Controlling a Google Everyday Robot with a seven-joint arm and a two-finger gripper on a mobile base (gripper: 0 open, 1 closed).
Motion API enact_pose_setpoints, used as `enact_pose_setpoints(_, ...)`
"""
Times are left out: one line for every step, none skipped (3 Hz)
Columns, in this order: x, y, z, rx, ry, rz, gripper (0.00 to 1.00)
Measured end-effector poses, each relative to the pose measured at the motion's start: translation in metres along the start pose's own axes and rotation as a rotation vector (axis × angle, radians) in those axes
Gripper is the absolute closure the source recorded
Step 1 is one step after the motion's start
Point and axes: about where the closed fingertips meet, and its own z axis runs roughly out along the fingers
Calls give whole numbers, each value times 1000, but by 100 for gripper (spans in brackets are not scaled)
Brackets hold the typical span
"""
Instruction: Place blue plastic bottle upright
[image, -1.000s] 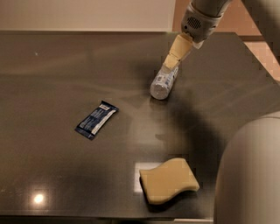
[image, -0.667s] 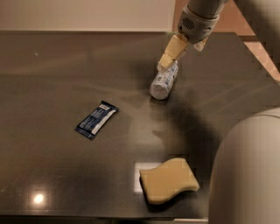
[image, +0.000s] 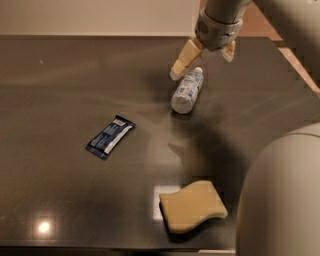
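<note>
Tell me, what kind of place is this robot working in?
Probably a kitchen or break-room counter: a dark shiny countertop holds a yellow sponge, a dark-blue snack wrapper and a blue plastic bottle lying down. The robot's tool hangs open over the bottle's cap end.

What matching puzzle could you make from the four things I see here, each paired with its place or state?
1. claw
2. blue plastic bottle
3. dark-blue wrapper
4. yellow sponge

A. near edge of the table, right of middle
B. lying flat, left of middle
C. open, above the bottle's cap end
D. on its side, far part of the table

Pairs: 1-C, 2-D, 3-B, 4-A.
</note>
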Motion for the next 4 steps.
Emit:
enact_pose_setpoints(0,0,0,0,-1,-1,0)
enact_pose_setpoints(-5,-3,4,-12,-11,31,0)
enact_pose_setpoints(-10,-8,13,-49,-11,118,0)
enact_pose_setpoints(-19,-9,25,-80,11,226,0)
